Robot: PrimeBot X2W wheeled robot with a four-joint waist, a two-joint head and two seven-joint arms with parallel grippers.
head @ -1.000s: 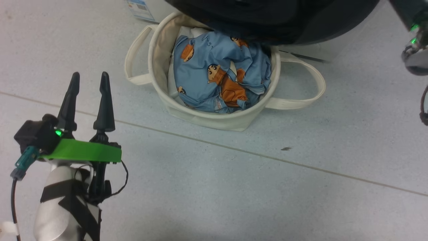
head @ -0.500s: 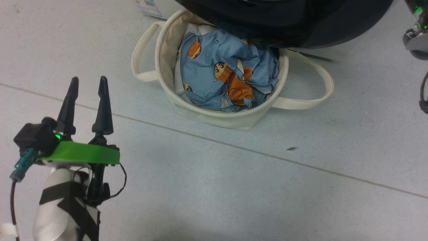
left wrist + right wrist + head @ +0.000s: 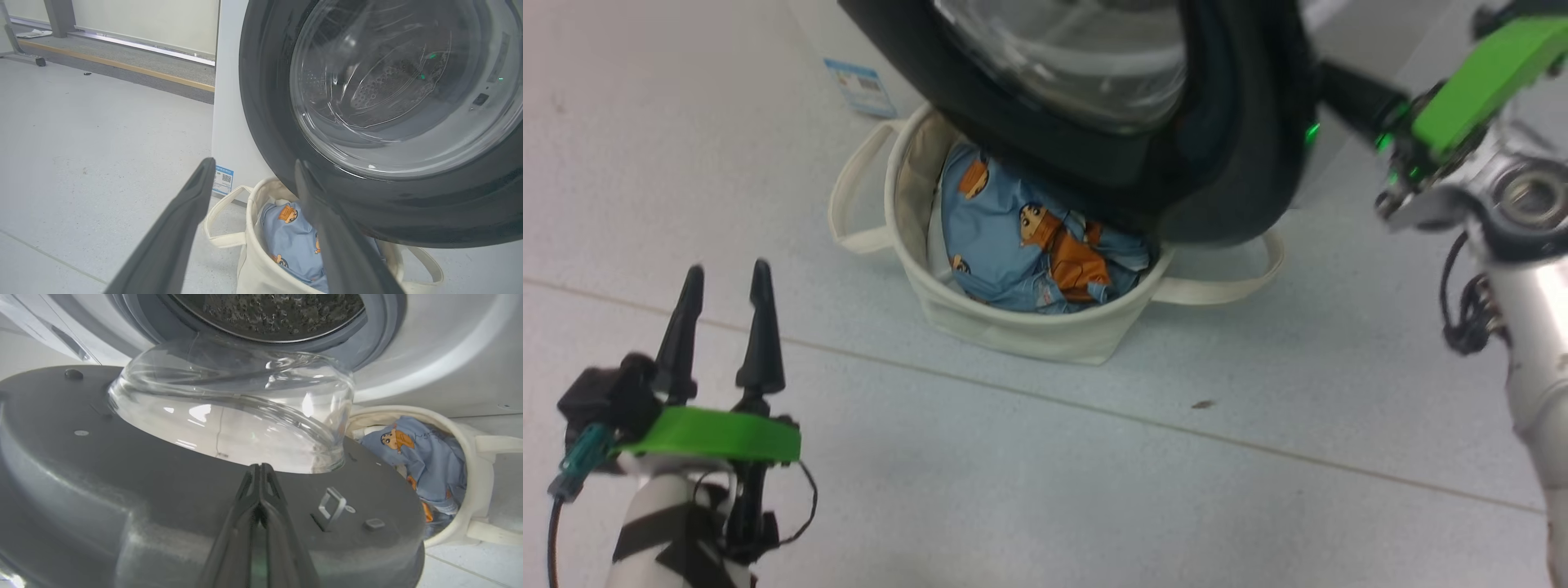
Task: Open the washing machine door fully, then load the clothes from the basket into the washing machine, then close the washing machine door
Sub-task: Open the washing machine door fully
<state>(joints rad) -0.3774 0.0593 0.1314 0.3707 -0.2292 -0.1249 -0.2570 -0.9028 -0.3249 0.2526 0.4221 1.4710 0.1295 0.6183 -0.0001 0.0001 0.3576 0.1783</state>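
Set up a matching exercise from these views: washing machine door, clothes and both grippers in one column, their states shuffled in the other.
Column A
1. washing machine door
2. clothes
3. left gripper
4. right gripper

Column B
a. fingers shut together, by the door's inner face
b. heaped inside the basket
c. fingers spread apart, over the floor
d. swung open, overhanging the basket

Pairs: 1-d, 2-b, 3-c, 4-a
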